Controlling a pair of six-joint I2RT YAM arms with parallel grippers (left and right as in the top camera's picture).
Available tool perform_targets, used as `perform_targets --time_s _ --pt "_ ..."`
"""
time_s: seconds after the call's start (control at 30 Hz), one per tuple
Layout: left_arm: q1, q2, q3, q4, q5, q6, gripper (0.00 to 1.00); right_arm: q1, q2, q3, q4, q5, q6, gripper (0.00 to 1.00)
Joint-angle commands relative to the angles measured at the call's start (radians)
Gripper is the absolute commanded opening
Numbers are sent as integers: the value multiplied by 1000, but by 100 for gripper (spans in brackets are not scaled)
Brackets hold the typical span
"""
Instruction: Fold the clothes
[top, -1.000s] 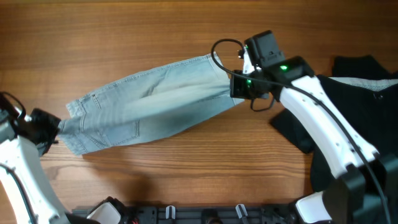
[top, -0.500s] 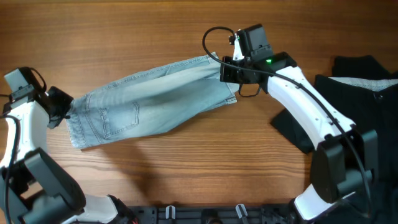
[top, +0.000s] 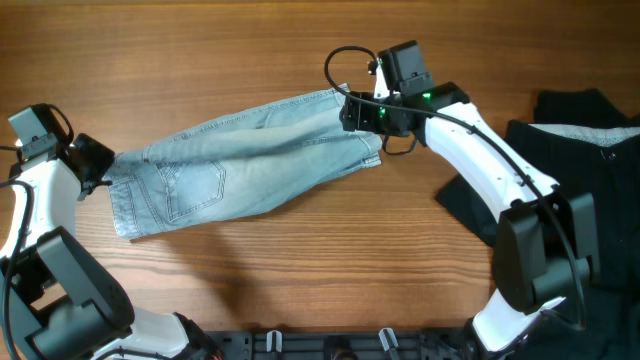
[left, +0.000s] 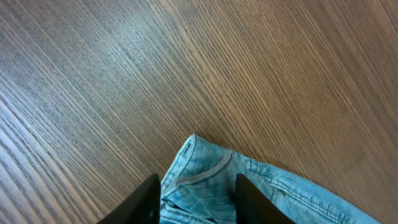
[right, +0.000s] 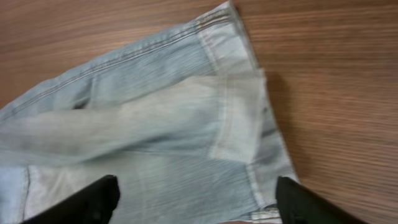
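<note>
One pair of shorts (top: 240, 165) is lying stretched across the worktop (top: 300, 40) overhead. Left wrist: the left pincer (left: 198, 202) is hovering open just above the waistband corner (left: 199, 165). Right wrist: the right pincer (right: 202, 205) is hovering spread above the hem (right: 242, 112), likely lining up a fold.
</note>
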Motion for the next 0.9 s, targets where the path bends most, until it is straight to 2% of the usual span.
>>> perform_targets --time_s 0.0,0.07,0.17,0.2,0.23,0.27,0.33,0.4,0.43,0.47,0.67,0.73,0.77,0.87 --pt "-5 11 25 3 -3 36 54 -66 1 22 -24 28 -56 88" --pt "-5 -5 45 -13 45 100 63 -122 -4 22 -85 -32 -70 86" --pt "-5 -50 90 -93 101 106 64 -155 -3 19 -141 -155 -159 75" --pt "-5 -69 101 -131 136 106 58 -149 -2 19 -151 -185 -180 64" --pt "-5 -89 102 -167 171 106 43 -138 1 19 -162 -190 -186 47" --pt "-5 -105 102 -210 205 106 33 -127 5 19 -169 -181 -186 39" --pt "-5 -117 102 -315 262 106 16 -105 28 19 -166 -164 -173 31" --pt "-7 -112 97 -409 285 106 11 -89 69 19 -139 -169 -148 16" --pt "-14 -108 85 -447 284 107 8 -81 94 19 -126 -170 -132 5" --pt "-21 -104 69 -456 284 111 4 -73 121 19 -112 -177 -111 4" --pt "-53 -101 -50 -393 284 110 4 -27 264 19 2 -288 -26 4" --pt "-74 -101 -89 -340 279 110 4 -19 283 19 154 -360 -11 4" --pt "-82 -101 -105 -317 276 110 4 -20 283 19 286 -386 7 4" --pt "-100 -101 -126 -285 269 110 4 -48 272 22 628 -391 166 5"
